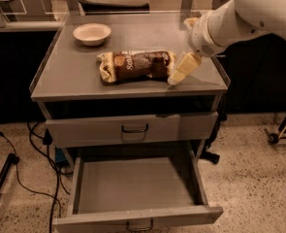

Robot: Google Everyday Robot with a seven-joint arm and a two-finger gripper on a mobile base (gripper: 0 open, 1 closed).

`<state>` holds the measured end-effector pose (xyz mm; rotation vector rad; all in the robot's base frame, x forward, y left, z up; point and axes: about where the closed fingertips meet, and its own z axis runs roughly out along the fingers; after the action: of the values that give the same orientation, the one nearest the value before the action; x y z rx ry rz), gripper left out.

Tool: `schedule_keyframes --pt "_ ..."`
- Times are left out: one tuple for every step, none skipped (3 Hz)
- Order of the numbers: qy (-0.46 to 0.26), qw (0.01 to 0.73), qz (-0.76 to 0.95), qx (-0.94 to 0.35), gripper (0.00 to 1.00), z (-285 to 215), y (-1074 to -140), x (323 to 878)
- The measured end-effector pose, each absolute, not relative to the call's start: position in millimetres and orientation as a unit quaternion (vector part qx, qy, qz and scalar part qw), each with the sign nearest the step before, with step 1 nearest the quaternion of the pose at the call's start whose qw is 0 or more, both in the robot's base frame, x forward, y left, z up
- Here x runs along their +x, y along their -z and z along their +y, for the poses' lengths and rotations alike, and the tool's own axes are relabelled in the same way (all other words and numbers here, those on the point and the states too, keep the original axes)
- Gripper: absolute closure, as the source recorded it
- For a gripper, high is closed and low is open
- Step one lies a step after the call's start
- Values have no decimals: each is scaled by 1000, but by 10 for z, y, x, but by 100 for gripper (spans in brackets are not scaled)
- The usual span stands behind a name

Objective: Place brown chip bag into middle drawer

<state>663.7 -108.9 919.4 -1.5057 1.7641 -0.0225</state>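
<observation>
The brown chip bag (137, 66) lies flat at the centre of the grey cabinet top (67, 79), lengthwise left to right. The gripper (182, 69) angles down at its right sealed end, touching or just beside it. The tool is fully open, and it has no hold yet. The bag looks light, crinkly and slippery, with fragile contents, so a gentle pinch across the puffed middle seems best. The middle drawer (133, 186) stands pulled out at bottom centre.
</observation>
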Motion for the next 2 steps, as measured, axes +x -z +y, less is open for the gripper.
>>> schedule_keyframes --pt "-4 404 693 -597 0 -967 -9139 6764" --pt "-30 400 694 -598 1 -809 -8986 6927"
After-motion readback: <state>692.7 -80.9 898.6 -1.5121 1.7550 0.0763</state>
